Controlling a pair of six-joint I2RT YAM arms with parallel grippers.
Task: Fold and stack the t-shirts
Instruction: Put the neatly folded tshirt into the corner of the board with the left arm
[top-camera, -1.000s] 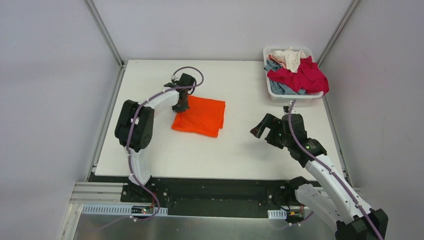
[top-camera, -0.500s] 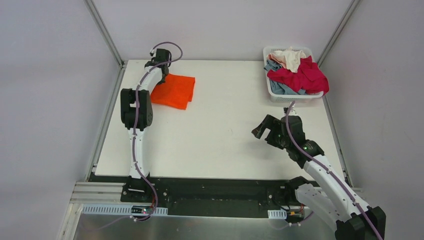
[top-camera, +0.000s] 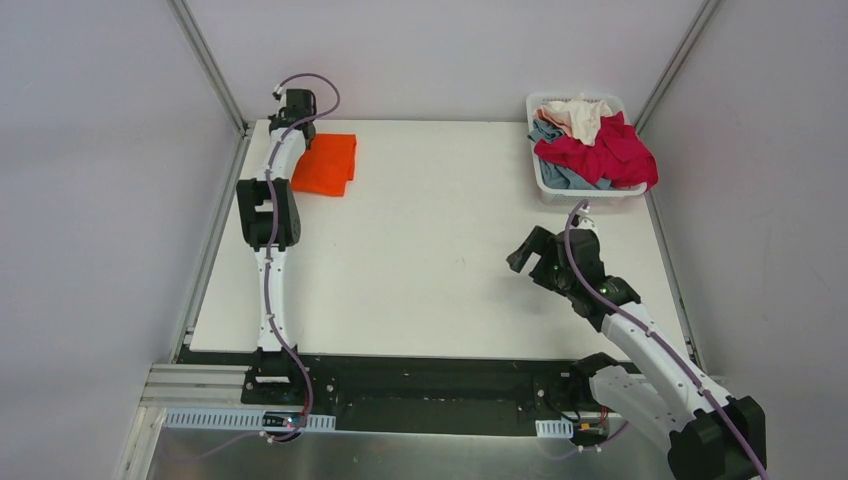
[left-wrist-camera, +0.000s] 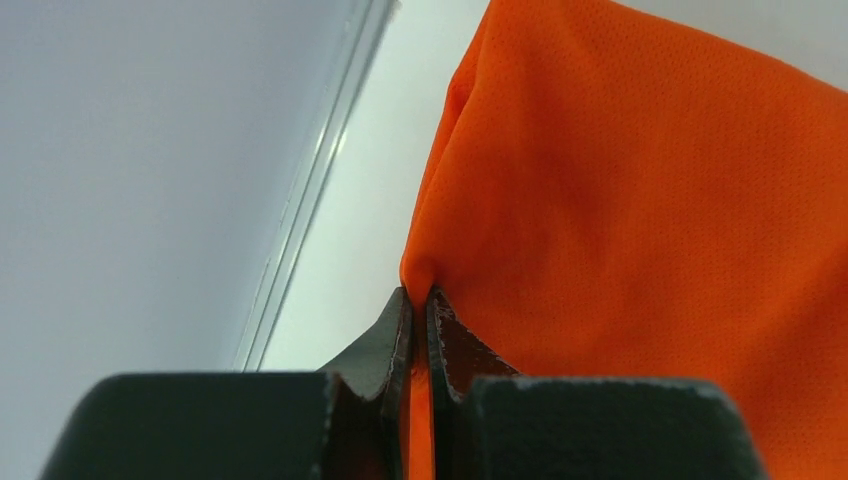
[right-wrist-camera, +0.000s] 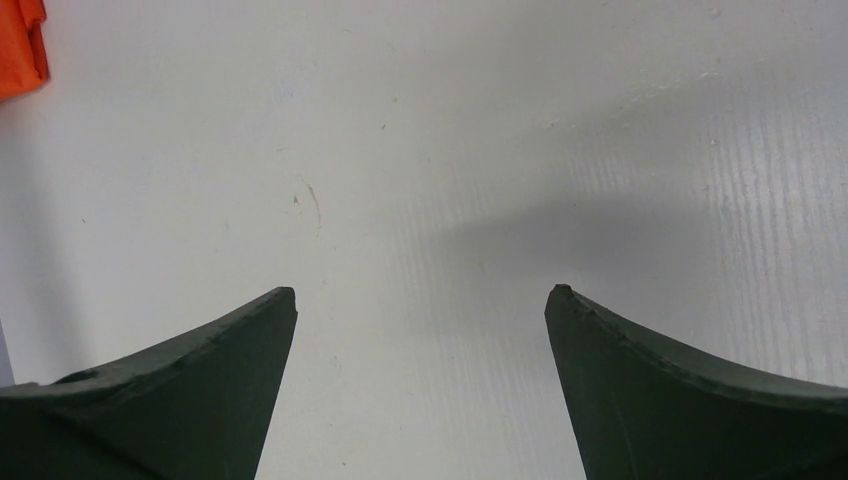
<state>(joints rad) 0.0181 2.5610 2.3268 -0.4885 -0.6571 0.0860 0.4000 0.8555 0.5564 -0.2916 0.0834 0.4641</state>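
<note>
Right end effector (right-wrist-camera: 420, 290) hovers over the bare tabletop (top-camera: 440, 260) toward the near right, its two dark fingers spread wide with nothing between them. Its wrist view shows only white surface under the gap and a sliver of orange at the upper left corner. Farther off, the left arm stretches nearly straight along the tabletop's left edge to the far left corner, where the left end effector (left-wrist-camera: 418, 295) is pinched tight on an edge of the orange t-shirt (top-camera: 328, 165). In the left wrist view the two pads meet with a thin fold of orange mesh cloth caught between them. The fabric spreads away from that pinch toward the upper right of the picture, with a strip of white tabletop and a metal rail (left-wrist-camera: 310, 190) to its left. From above, the orange t-shirt lies folded into a compact rectangle on the tabletop just beside the left edge, near the back wall and well apart from the right end effector. At the far right corner stands a white basket (top-camera: 608, 98) heaped with crumpled shirts: a crimson t-shirt (top-camera: 605, 150) draped over its right rim, a grey-blue t-shirt (top-camera: 560, 177) beneath it and to the left, and a cream t-shirt (top-camera: 582, 115) at the back.
</note>
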